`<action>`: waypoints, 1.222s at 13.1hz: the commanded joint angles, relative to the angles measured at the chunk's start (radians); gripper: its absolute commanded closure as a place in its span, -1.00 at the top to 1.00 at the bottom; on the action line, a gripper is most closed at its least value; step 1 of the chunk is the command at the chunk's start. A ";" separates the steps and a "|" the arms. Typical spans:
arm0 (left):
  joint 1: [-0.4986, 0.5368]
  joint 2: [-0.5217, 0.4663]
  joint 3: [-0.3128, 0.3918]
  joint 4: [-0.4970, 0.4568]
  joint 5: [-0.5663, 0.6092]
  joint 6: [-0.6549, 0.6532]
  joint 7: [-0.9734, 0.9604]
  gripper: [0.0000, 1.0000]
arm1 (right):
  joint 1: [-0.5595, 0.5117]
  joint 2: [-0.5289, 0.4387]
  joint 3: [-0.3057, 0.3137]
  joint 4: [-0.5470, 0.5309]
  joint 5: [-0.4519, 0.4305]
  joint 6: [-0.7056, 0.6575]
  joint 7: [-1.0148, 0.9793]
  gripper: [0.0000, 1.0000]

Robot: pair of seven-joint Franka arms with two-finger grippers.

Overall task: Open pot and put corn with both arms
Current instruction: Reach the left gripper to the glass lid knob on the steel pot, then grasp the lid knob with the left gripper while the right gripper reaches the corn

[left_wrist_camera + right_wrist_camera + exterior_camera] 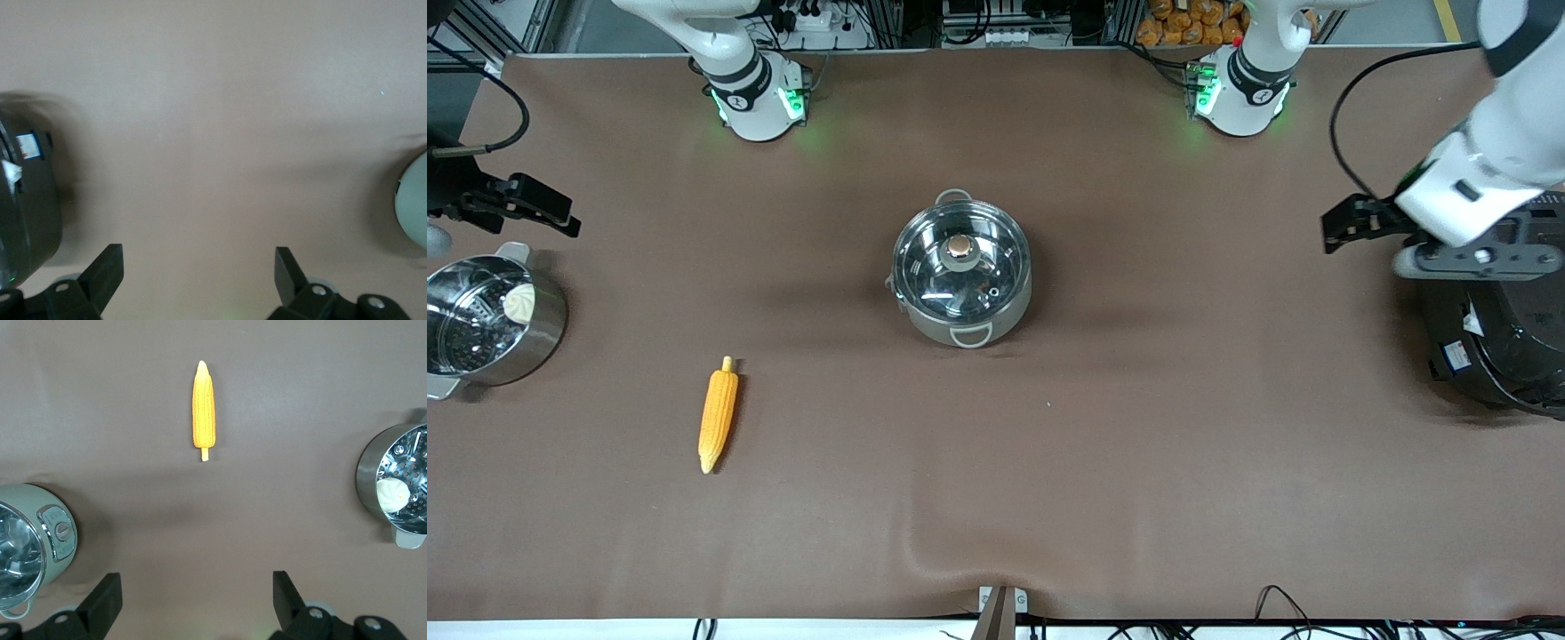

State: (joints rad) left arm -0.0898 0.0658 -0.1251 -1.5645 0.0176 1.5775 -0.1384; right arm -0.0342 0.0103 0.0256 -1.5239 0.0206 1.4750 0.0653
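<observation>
The pot [962, 277] stands mid-table with its glass lid on, copper knob [959, 248] on top. It also shows in the right wrist view [30, 543], and its edge shows in the left wrist view [415, 208]. The corn [718, 415] lies flat on the cloth, nearer the front camera than the pot and toward the right arm's end; it shows in the right wrist view [203, 407]. My right gripper [547, 213] is open and empty above the cloth by the steamer pot. My left gripper [1344, 227] is open and empty beside the rice cooker.
A steel steamer pot [480, 322] with a white bun [519, 302] stands at the right arm's end. A big black rice cooker [1498, 342] stands at the left arm's end, under the left arm's wrist. Brown cloth covers the table.
</observation>
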 commanded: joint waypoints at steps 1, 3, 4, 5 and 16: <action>-0.091 0.061 -0.004 0.075 -0.016 -0.016 -0.154 1.00 | -0.007 -0.003 0.000 -0.002 0.006 0.007 -0.012 1.00; -0.175 0.113 -0.004 0.124 -0.016 -0.004 -0.307 1.00 | -0.001 0.011 0.000 0.008 0.004 0.010 -0.010 1.00; -0.221 0.136 -0.002 0.136 -0.016 -0.004 -0.378 1.00 | 0.004 0.014 0.002 0.008 0.001 0.010 -0.010 1.00; -0.255 0.155 -0.004 0.139 -0.016 0.007 -0.451 1.00 | 0.004 0.023 0.002 0.008 0.001 0.010 -0.010 1.00; -0.654 0.492 0.010 0.282 -0.016 0.334 -1.130 1.00 | 0.002 0.180 -0.003 0.061 -0.036 0.081 0.001 1.00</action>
State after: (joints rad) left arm -0.6963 0.4732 -0.1359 -1.3614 0.0159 1.8998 -1.1942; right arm -0.0330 0.1488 0.0213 -1.4954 -0.0022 1.5259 0.0646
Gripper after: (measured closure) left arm 0.000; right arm 0.000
